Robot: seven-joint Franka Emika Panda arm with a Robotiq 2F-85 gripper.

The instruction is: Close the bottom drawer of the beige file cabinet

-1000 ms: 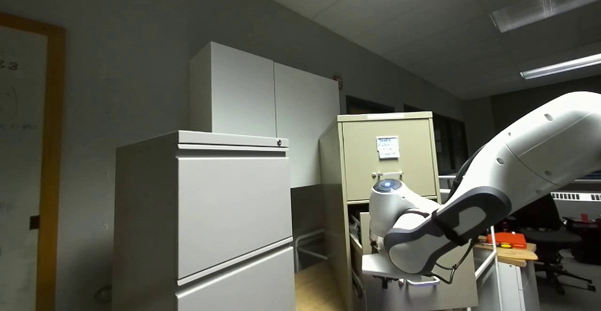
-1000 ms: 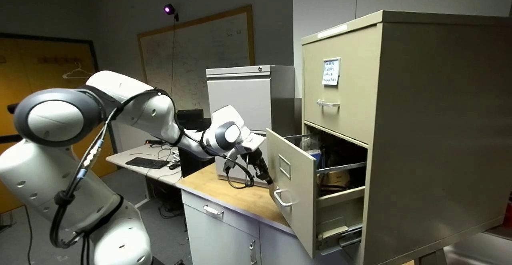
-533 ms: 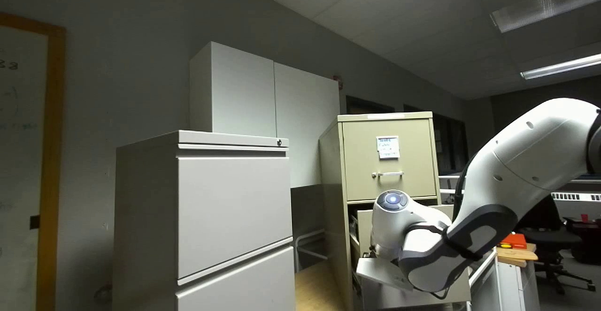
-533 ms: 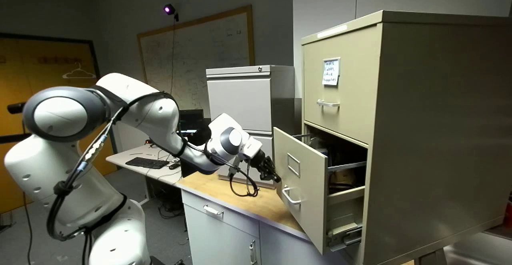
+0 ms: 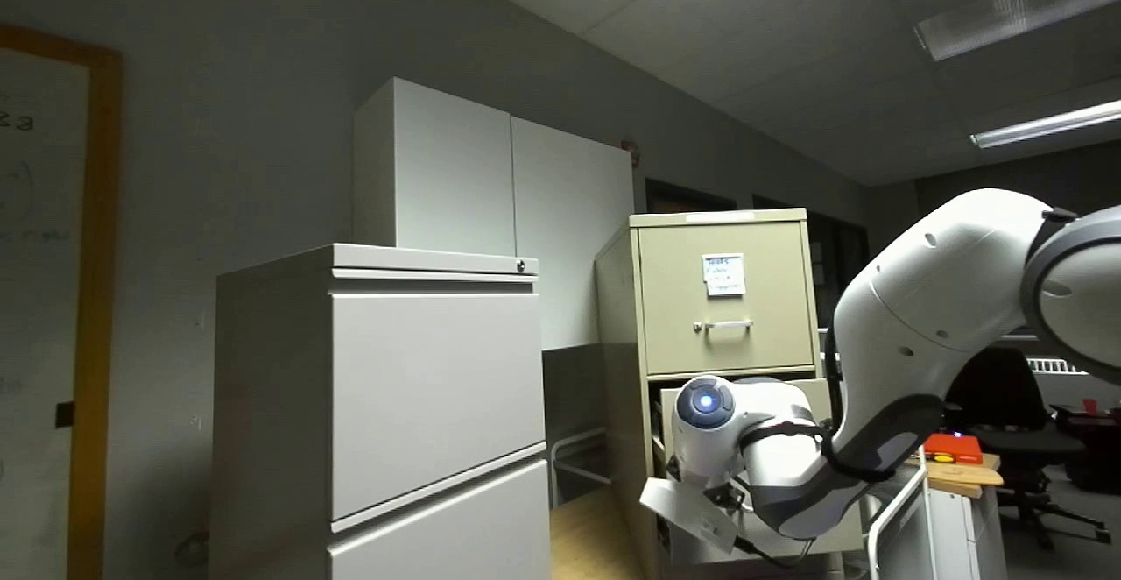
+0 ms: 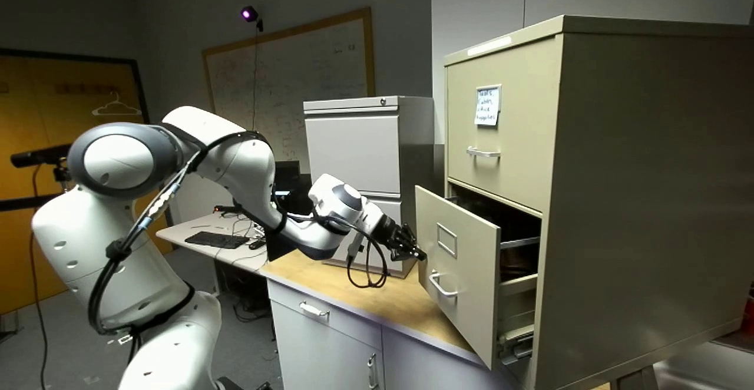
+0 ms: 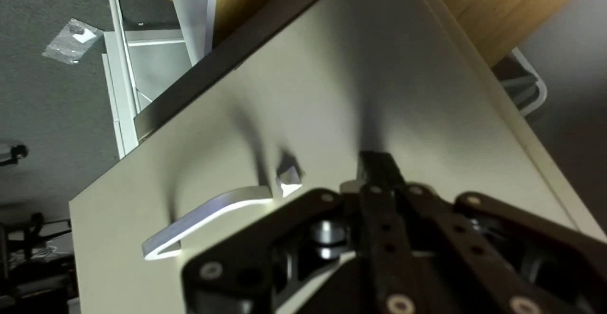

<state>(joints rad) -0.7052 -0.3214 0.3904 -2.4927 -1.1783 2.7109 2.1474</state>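
Observation:
The beige file cabinet stands at the right, with a white paper sheet on its top drawer; it also shows in an exterior view. Its bottom drawer is partly pulled out, with dark contents and a silver pull. The drawer front fills the wrist view, and the pull is left of my fingers. My gripper is shut with nothing between its fingers. Its tips appear to touch the drawer front beside the pull. In an exterior view the wrist mostly hides the gripper.
A pale grey cabinet stands on a wooden counter to the left of the drawer. A white cupboard is behind. A desk with a keyboard is farther back. Cables hang in a loop below the wrist.
My arm has moved forward toward the cabinet, and the bottom drawer has slid further in with it, still partly out. The gripper stays against the drawer front and the wrist has tilted.

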